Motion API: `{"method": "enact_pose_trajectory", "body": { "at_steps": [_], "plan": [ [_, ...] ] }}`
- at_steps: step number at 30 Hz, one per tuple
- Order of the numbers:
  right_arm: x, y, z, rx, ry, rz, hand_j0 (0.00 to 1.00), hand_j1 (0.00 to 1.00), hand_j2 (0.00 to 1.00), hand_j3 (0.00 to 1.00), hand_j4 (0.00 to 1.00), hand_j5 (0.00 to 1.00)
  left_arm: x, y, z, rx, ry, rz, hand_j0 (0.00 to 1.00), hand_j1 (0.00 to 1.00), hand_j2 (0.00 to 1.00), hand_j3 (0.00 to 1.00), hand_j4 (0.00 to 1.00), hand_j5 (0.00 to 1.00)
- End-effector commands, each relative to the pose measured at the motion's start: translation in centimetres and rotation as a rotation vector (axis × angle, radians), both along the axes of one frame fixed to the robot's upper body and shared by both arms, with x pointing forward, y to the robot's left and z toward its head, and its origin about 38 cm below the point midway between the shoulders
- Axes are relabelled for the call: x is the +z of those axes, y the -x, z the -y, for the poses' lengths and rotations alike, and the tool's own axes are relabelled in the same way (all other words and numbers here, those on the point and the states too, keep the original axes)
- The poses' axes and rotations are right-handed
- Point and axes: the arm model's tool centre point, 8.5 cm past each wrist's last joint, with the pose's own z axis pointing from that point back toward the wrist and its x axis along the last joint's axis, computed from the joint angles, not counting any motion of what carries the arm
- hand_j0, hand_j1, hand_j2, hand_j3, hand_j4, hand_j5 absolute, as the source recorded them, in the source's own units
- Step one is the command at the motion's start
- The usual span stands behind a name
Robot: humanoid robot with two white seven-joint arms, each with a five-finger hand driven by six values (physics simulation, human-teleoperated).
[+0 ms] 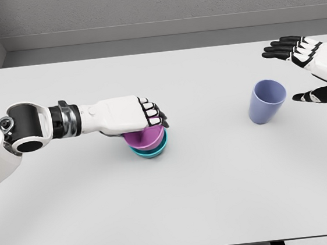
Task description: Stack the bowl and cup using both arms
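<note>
A: Left hand (145, 117) gripping magenta bowl (143, 138), nested in teal bowl (152, 151), table (172, 203) centre-left.
B: Right hand (310, 69) spread beside upright lavender cup (266, 101). Likely next: grasp it.

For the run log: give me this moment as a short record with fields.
surface: white table
bowls: purple bowl nested in teal bowl, left of centre
cup: blue cup, upright, standing alone on the right
left hand: on top of the purple bowl, fingers curled over its rim
right hand: open beside the cup, not touching it
stack status: bowls nested; cup not yet added
</note>
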Motion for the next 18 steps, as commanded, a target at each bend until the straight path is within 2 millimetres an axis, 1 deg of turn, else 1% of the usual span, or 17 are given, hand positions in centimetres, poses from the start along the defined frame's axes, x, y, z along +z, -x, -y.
{"method": "enact_pose_trajectory", "body": {
  "at_steps": [1,6,9,11,13,14,15,16,17,18],
  "plan": [
    [0.1,0.0,0.1,-0.001,-0.003,-0.002,1.00,1.00,1.00,1.00,1.00,1.00,0.0,0.0,-0.1,0.003,0.001,-0.001,1.00,1.00,1.00,1.00,1.00,1.00],
    [0.1,0.0,0.0,0.000,-0.003,-0.001,1.00,1.00,1.00,1.00,1.00,1.00,0.3,-0.2,-0.2,0.005,-0.001,0.006,1.00,1.00,1.00,1.00,1.00,1.00],
    [0.2,0.0,0.2,-0.003,0.000,-0.003,1.00,1.00,1.00,1.00,1.00,1.00,1.0,-0.5,-0.5,0.010,-0.005,0.022,1.00,1.00,1.00,1.00,1.00,1.00],
    [-0.3,0.3,0.3,-0.002,0.016,-0.022,1.00,1.00,1.00,1.00,1.00,1.00,1.2,-0.6,-2.0,0.035,-0.022,0.023,1.00,1.00,1.00,1.00,1.00,1.00],
    [0.1,0.3,0.7,0.001,0.074,-0.039,1.00,1.00,1.00,1.00,1.00,1.00,1.5,-0.9,-3.3,0.062,-0.030,0.027,1.00,1.00,1.00,1.00,1.00,1.00],
    [0.8,0.2,1.0,-0.006,0.091,-0.029,1.00,1.00,1.00,1.00,1.00,1.00,2.0,-1.4,-4.9,0.102,0.006,-0.006,1.00,1.00,1.00,1.00,1.00,1.00],
    [1.6,0.2,1.4,-0.016,0.101,-0.011,1.00,1.00,1.00,1.00,1.00,1.00,2.7,-2.0,-7.1,0.158,0.048,-0.042,1.00,1.00,1.00,1.00,1.00,1.00],
    [1.7,0.1,1.4,-0.015,0.117,-0.014,1.00,1.00,1.00,1.00,1.00,1.00,3.3,-2.1,-8.3,0.180,0.062,-0.054,1.00,1.00,1.00,1.00,1.00,1.00],
    [1.4,0.1,1.5,-0.002,0.190,-0.067,1.00,1.00,1.00,1.00,1.00,1.00,4.2,-2.2,-9.6,0.206,0.083,-0.053,1.00,1.00,1.00,1.00,1.00,1.00],
    [1.8,0.1,1.8,-0.002,0.246,-0.088,1.00,1.00,1.00,1.00,1.00,1.00,4.7,-2.5,-11.4,0.251,0.101,-0.061,1.00,1.00,1.00,1.00,1.00,1.00]
  ]
}}
